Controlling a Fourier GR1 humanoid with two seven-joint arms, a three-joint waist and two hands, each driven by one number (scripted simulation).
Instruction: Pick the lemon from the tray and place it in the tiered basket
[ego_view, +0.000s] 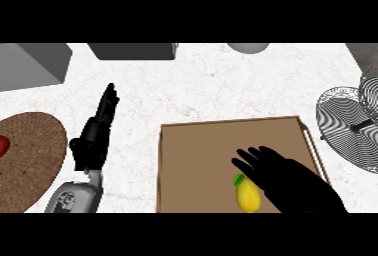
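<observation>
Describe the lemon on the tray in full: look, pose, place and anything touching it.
The lemon is yellow and oval, with a small green leaf at its upper end. It lies lengthwise, pointing up and down the view, on the brown tray, low in the tray's right half near the bottom edge. The right robot hand is just beside it on the right, fingers straight and spread, not curled round it; whether it touches the fruit cannot be told. The fruit's skin looks smooth and unmarked.
</observation>
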